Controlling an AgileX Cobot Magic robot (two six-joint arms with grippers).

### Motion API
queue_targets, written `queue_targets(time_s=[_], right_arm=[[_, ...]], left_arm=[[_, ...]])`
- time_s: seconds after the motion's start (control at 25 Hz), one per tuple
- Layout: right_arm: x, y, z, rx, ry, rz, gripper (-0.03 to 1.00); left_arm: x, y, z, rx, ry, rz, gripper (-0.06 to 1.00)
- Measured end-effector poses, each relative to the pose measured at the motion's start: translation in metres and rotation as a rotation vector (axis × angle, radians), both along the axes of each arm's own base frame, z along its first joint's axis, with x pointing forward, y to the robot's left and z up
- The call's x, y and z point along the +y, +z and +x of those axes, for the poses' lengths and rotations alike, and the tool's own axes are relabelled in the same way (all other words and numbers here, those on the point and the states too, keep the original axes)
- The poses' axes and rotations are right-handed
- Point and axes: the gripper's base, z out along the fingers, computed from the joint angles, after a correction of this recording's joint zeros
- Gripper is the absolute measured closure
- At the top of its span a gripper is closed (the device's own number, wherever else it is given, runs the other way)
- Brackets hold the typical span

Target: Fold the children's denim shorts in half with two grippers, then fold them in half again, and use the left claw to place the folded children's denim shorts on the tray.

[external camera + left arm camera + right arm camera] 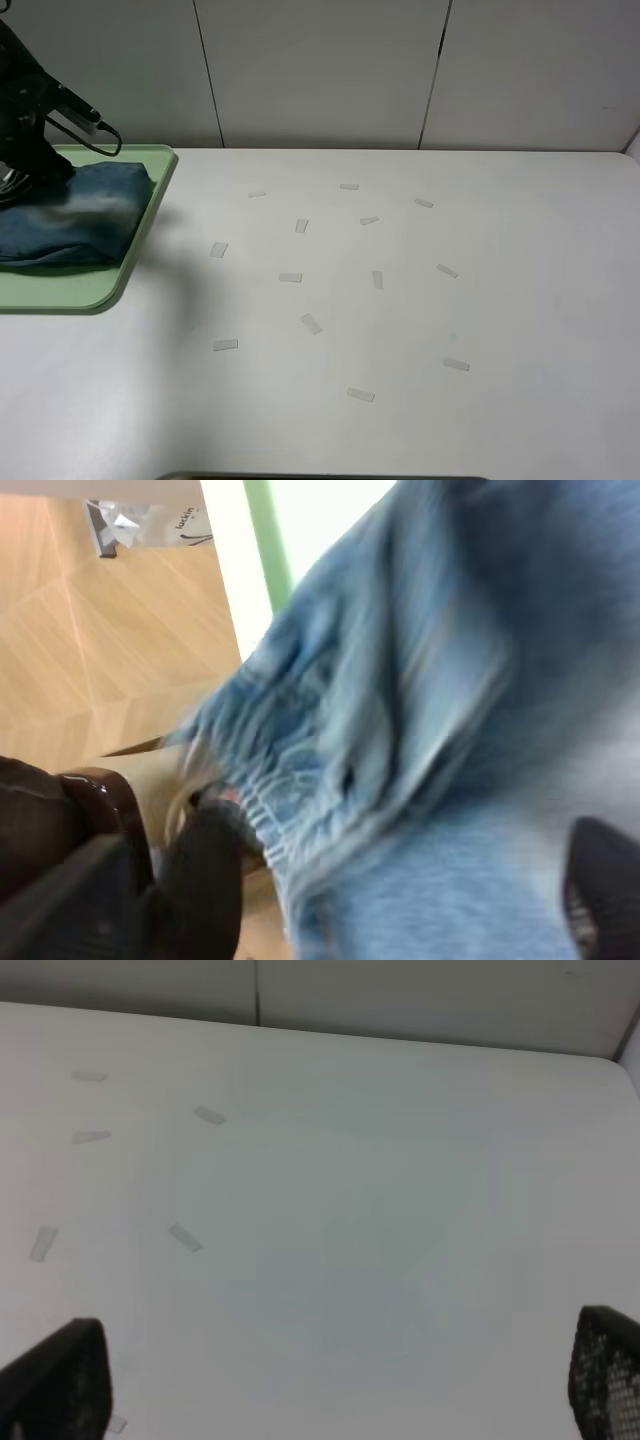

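Note:
The children's denim shorts [75, 215] lie folded into a small blue bundle on the pale green tray [60, 290] at the far left of the table. The black left arm [30, 120] reaches down onto the bundle's left end, where its claw is mostly hidden. In the blurred left wrist view, the left gripper [400, 880] is open, its fingers [210, 870] wide apart on either side of the gathered waistband [270, 810]. The right gripper [340, 1380] is open over bare white table with nothing between its fingertips. It is out of the high view.
Several small pale tape strips [311, 323] are scattered over the middle of the white table [520, 300]. A white panelled wall [320, 70] runs behind it. Wooden floor [90, 660] shows beyond the tray's edge in the left wrist view.

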Motion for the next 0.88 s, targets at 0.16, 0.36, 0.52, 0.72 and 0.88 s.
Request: queue_targets(time_s=[0.16, 0.36, 0.52, 0.72, 0.88], right_arm=[[0.0, 0.0, 0.0, 0.0, 0.0, 0.0, 0.27], [0.0, 0.0, 0.0, 0.0, 0.0, 0.0, 0.27], [0.0, 0.0, 0.0, 0.0, 0.0, 0.0, 0.27], [0.0, 0.0, 0.0, 0.0, 0.0, 0.0, 0.27], [0.0, 0.0, 0.0, 0.0, 0.0, 0.0, 0.27]], left_arm=[[0.0, 0.012, -0.001, -0.037, 0.004, 0.0, 0.01], [0.0, 0.028, -0.004, -0.081, 0.008, -0.003, 0.0], [-0.002, 0.047, -0.009, -0.136, 0.018, -0.031, 0.0], [-0.005, 0.044, -0.019, -0.137, 0.014, -0.082, 0.0], [-0.011, 0.015, -0.033, -0.086, -0.035, -0.13, 0.0]])
